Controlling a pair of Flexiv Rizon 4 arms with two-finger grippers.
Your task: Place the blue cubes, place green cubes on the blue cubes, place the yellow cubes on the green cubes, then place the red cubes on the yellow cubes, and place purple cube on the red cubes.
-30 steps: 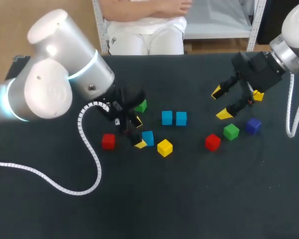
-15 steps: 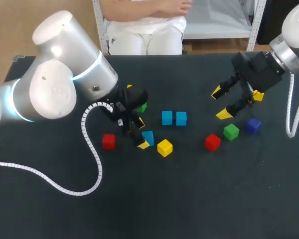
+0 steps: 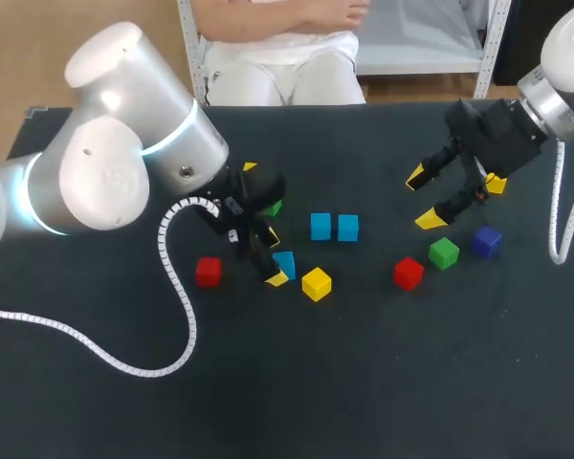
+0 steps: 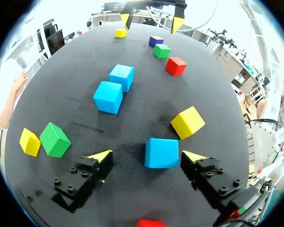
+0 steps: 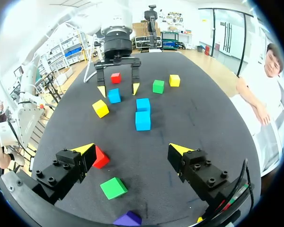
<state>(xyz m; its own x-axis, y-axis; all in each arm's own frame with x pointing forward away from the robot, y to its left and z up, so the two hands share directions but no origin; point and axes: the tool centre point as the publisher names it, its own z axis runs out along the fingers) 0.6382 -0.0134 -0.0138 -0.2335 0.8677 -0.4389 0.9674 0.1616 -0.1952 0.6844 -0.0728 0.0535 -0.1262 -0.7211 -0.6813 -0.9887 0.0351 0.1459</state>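
Observation:
My left gripper [image 3: 274,258] [image 4: 147,156] stands open low over the table, with a blue cube [image 3: 285,265] [image 4: 161,152] between its fingers, nearer one finger and not clamped. Two more blue cubes [image 3: 320,227] [image 3: 348,228] lie side by side just beyond it. A yellow cube [image 3: 316,284] [image 4: 188,122] sits beside the straddled blue one. My right gripper [image 3: 423,199] [image 5: 132,149] hangs open above the table with nothing between its fingers. Below it lie a red cube [image 3: 408,273] [image 5: 100,158], a green cube [image 3: 444,252] [image 5: 113,187] and the purple cube [image 3: 486,241] [image 5: 128,219].
A second red cube [image 3: 208,272] lies left of my left gripper. A green cube [image 3: 272,205] [image 4: 54,139] and a yellow cube [image 3: 250,166] [image 4: 29,142] sit partly hidden by the left wrist. Another yellow cube [image 3: 496,184] lies behind my right gripper.
My left arm has shifted slightly to the right, setting its fingers around the blue cube. The right arm and the cubes have not moved.

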